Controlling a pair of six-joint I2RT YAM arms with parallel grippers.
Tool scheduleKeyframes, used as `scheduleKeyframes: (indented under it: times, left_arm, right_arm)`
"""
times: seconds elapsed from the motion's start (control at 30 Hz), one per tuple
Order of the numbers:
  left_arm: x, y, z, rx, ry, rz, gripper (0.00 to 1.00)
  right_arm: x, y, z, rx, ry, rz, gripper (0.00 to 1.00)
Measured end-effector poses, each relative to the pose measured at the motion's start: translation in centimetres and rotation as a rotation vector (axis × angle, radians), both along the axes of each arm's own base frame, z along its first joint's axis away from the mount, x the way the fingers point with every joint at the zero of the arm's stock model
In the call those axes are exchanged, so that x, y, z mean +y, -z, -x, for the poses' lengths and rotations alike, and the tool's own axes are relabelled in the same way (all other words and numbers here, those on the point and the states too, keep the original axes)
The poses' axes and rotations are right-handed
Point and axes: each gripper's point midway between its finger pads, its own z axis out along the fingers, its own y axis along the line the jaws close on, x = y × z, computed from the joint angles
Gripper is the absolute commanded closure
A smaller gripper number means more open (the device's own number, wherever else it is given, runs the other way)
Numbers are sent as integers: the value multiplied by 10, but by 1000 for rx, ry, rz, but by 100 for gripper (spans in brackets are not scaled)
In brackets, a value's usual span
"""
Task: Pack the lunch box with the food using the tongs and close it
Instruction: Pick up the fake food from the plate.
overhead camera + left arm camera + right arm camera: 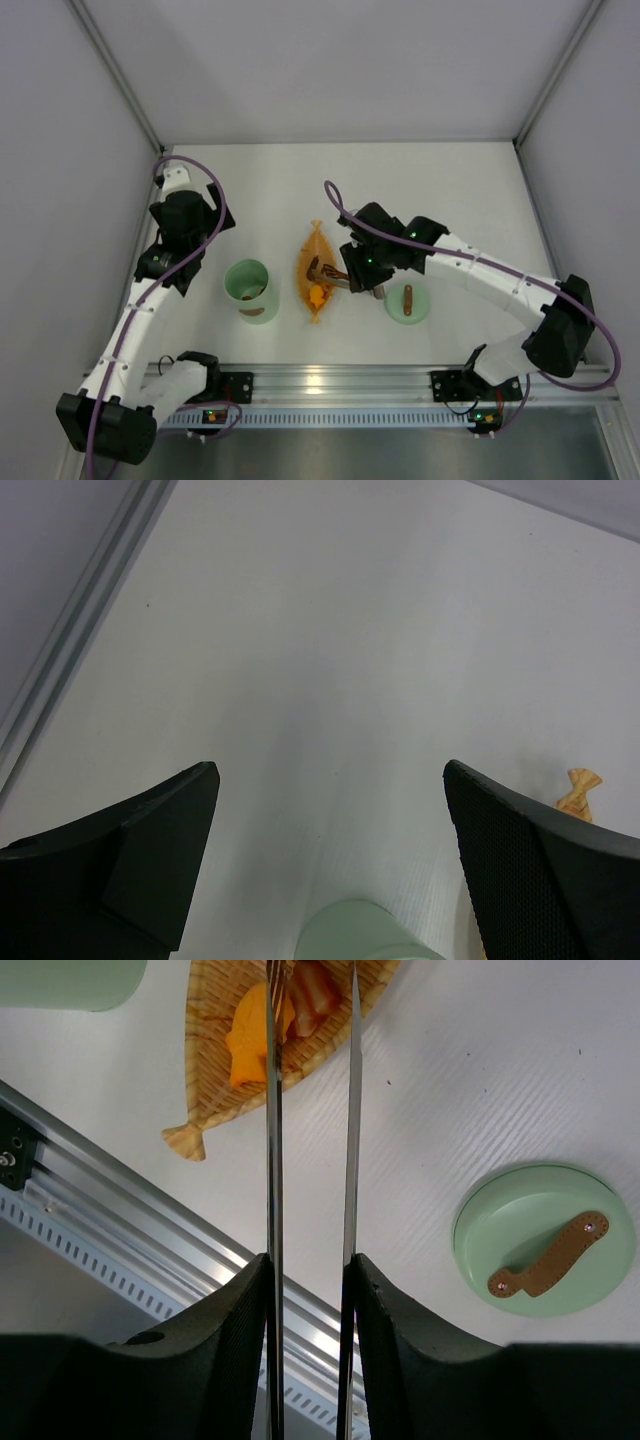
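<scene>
The pale green lunch box (248, 288) stands open left of centre with a brown piece inside; only its rim shows in the left wrist view (365, 932). Its lid (407, 302) with the brown handle lies flat to the right (545, 1240). My right gripper (357, 279) (311, 1265) is shut on the silver tongs (272, 1140), whose two arms reach over the orange dish. An orange chunk of food (250, 1045) lies under the left arm, and a brown-pink chunk (312, 1000) sits between the arms near the tips. My left gripper (330, 780) hangs open and empty beside the lunch box.
The orange leaf-shaped woven dish (318, 275) lies between lunch box and lid. An aluminium rail (320, 380) runs along the table's near edge. Grey walls close the left, back and right sides.
</scene>
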Motion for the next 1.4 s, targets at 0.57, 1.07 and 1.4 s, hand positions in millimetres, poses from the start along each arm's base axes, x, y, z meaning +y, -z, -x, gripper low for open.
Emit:
scheduleKeyframes:
  times: [0.57,1.07,1.4]
  left_arm:
    - [0,0,0,0,0,0,1]
    - [0,0,0,0,0,0,1]
    - [0,0,0,0,0,1,1]
  right_arm:
    - [10,12,-10,27,29,-8,61]
    - [20,25,-14,62,28,-9,62]
    - [29,16,-20,43,21,-40,59]
